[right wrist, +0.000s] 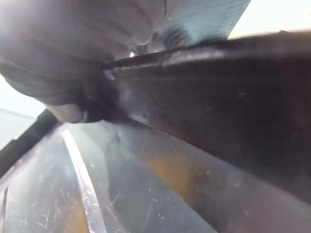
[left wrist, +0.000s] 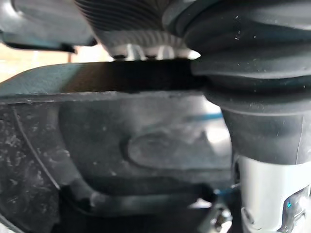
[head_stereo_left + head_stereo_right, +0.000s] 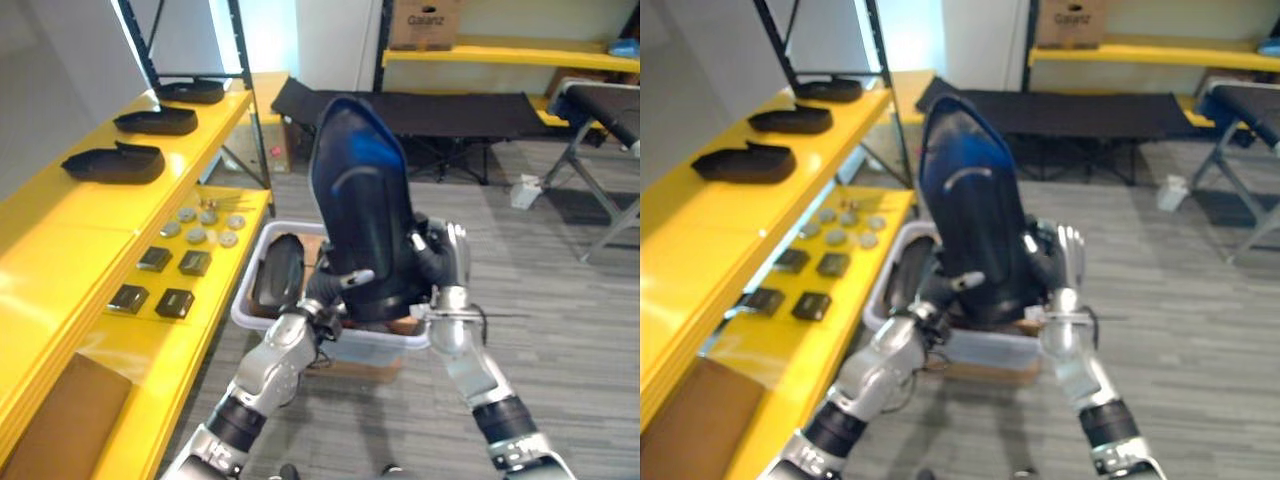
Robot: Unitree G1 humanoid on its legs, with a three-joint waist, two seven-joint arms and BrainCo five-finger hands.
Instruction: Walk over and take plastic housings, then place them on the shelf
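Note:
I hold a large dark plastic housing (image 3: 365,210) upright between both hands, above a white bin (image 3: 380,338) on the floor. My left hand (image 3: 312,300) grips its lower left edge, with one digit curled across the front. My right hand (image 3: 447,258) presses against its lower right side, fingers straight up along the edge. A second dark housing (image 3: 278,268) stands in the bin. Three more housings (image 3: 113,162) (image 3: 157,121) (image 3: 190,92) lie in a row on the yellow shelf (image 3: 60,240) to my left. The held housing's surface sits close in the left wrist view (image 2: 146,145) and right wrist view (image 1: 194,155).
The lower shelf level carries small black square parts (image 3: 155,258), grey discs (image 3: 205,225) and a cardboard sheet (image 3: 60,420). A black folding cot (image 3: 440,110) stands behind the bin and a black-topped table with metal legs at the right. Grey floor lies open to the right.

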